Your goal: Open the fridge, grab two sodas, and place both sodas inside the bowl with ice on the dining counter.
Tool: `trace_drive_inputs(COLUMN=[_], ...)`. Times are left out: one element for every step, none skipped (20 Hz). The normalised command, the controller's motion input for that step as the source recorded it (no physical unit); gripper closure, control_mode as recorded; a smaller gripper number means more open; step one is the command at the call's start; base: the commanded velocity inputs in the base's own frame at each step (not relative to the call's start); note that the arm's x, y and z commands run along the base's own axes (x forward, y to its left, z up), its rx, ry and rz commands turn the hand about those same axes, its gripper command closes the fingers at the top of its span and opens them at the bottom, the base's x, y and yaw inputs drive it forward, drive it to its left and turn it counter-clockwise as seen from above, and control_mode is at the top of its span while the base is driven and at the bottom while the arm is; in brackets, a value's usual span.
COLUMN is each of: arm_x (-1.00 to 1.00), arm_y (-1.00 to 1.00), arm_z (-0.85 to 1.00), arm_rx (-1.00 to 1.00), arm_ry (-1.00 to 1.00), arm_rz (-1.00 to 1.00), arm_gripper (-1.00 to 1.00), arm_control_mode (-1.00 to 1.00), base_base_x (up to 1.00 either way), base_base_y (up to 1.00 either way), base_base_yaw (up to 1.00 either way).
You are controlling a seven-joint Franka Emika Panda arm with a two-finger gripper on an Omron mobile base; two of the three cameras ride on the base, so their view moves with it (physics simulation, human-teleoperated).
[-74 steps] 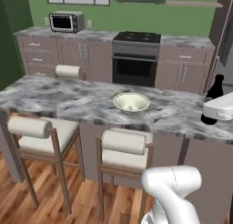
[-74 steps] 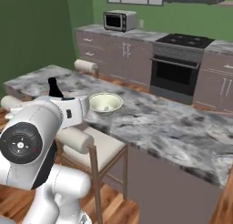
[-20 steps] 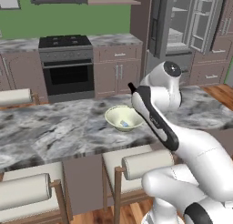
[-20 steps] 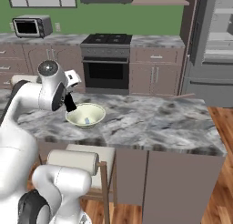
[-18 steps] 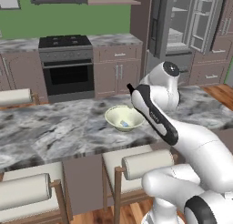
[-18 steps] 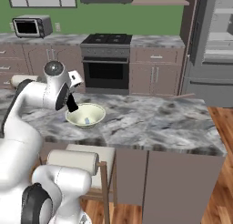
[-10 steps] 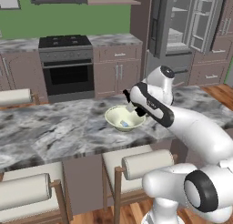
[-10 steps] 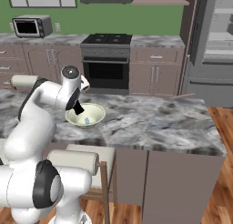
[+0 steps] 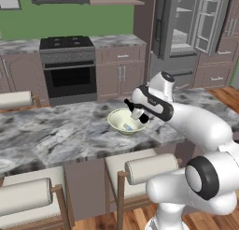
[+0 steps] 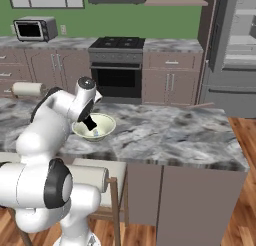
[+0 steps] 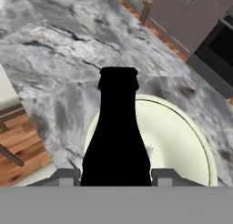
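Hand view: at the bottom centre of the frame the hand (image 11: 116,175) is clamped on a black soda (image 11: 116,136), one finger tip at each side of its body. The bottle's long axis runs straight away from the hand, its narrow neck and cap reaching the middle of the frame. Directly beyond it lies the cream bowl (image 11: 182,141), whose rim curves from the centre toward the lower right, so the bottle overlaps the bowl's near-left part, with a small pale bit, probably ice (image 11: 149,150), showing inside. Past the bowl the marbled desk (image 11: 54,50) fills the upper left. In the left base view the hand (image 9: 138,115) sits right of centre at the bowl's (image 9: 117,120) right rim, the soda (image 9: 130,105) slanting with its neck toward the upper left over the bowl. In the right base view, left of centre, the hand (image 10: 90,124) holds the soda over the bowl (image 10: 104,126), which sits on the desk (image 10: 165,135). Farther off, the fridge (image 9: 186,32) stands with its doors open in the upper right of the left base view. I judge the coming move turns on the bowl lying just below and ahead of the bottle: a short lowering along that slant, then release, should put it inside. I can see that no other soda already lies in the bowl.
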Motion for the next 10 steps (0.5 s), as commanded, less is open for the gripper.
trace_drive_inputs(arm_x=[0.02, 0.09, 0.12, 0.15, 0.17, 0.18, 0.19, 0.23, 0.25, 0.25], arm_y=[0.00, 0.00, 0.00, 0.00, 0.00, 0.00, 0.00, 0.00, 0.00, 0.00], arm_z=[-0.31, -0.33, -0.32, -0.32, -0.28, -0.27, -0.25, -0.23, -0.22, -0.20], arm_rx=[-0.05, -0.06, -0.05, -0.04, -0.03, -0.02, -0.02, -0.01, 0.00, 0.00], arm_ry=[0.03, 0.04, 0.03, 0.03, 0.03, 0.03, 0.05, 0.06, 0.05, 0.04], arm_rz=[0.06, 0.06, 0.07, 0.07, 0.07, 0.07, 0.07, 0.08, 0.08, 0.08], arm_gripper=[1.00, 1.00, 1.00, 1.00, 1.00, 1.00, 1.00, 1.00, 1.00, 1.00], arm_control_mode=[-1.00, -1.00, -1.00, -1.00, -1.00, -1.00, -1.00, -1.00, -1.00, -1.00], base_base_x=[0.00, 0.00, 0.00, 0.00, 0.00, 0.00, 0.00, 0.00, 0.00, 0.00], base_base_y=[0.00, 0.00, 0.00, 0.00, 0.00, 0.00, 0.00, 0.00, 0.00, 0.00], base_base_yaw=[0.00, 0.00, 0.00, 0.00, 0.00, 0.00, 0.00, 0.00, 0.00, 0.00])
